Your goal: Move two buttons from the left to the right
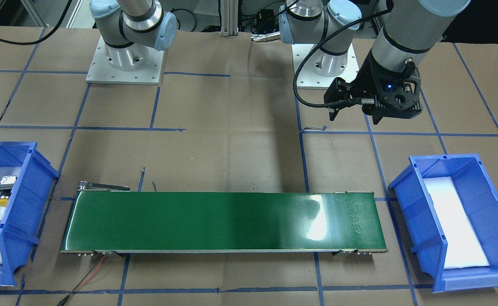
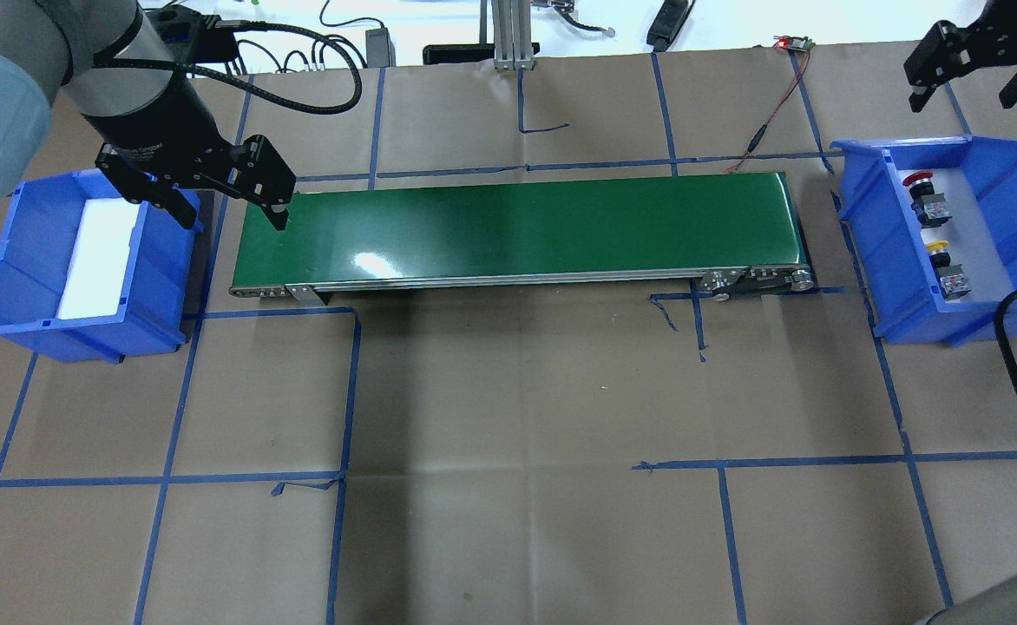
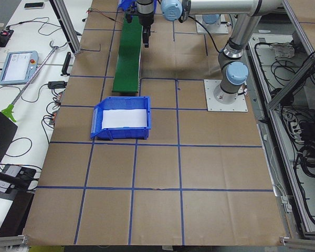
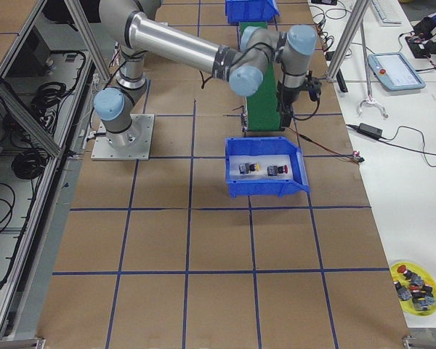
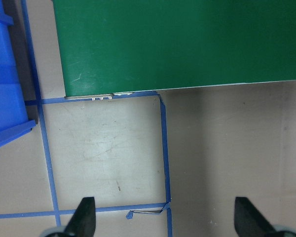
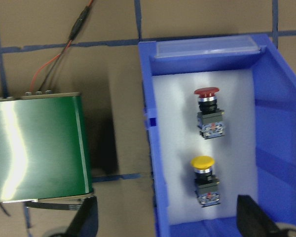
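**Conveyor cell, both buttons at the right-hand end.** The red button (image 6: 208, 111) and the yellow button (image 6: 205, 180) lie on their sides on the white foam of the right bin (image 2: 1012, 200), just past the right end of the belt (image 2: 517, 226). They sit apart from each other with their caps pointing the same way. Judged from this layout, the transport looks finished.

The left bin (image 2: 161, 260), just off the belt's left end, holds only its foam liner. The left gripper (image 2: 231, 213) hangs over the table beside the belt's left end, fingers spread and holding nothing. The right gripper (image 2: 964, 94) hovers off the belt's right end, above the right bin. Its fingers are likewise spread and empty, at a height that keeps them clear of the bin walls.
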Tool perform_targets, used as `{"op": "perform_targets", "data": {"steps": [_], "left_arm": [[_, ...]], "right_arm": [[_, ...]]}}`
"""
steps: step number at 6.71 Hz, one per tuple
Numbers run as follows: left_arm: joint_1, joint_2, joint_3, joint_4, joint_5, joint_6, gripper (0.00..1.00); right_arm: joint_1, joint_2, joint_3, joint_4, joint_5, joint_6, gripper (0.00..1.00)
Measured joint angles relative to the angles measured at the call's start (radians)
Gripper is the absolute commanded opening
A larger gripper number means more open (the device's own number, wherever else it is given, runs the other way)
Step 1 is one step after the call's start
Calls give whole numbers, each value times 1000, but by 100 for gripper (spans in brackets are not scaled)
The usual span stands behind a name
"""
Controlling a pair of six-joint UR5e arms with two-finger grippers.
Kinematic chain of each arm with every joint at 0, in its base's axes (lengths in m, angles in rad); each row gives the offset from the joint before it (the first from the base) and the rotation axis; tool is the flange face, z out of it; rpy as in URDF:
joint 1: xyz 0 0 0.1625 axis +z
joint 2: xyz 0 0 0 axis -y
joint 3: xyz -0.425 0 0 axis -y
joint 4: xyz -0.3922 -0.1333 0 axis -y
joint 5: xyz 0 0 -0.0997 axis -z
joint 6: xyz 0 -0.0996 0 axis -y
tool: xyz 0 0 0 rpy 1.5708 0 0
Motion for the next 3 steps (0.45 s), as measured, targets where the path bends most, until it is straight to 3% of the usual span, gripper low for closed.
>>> {"op": "perform_targets", "data": {"steps": [3], "left_arm": [[0, 0, 1, 0, 0, 0, 100]], "right_arm": [[245, -224, 143, 55, -1, 280, 100]]}}
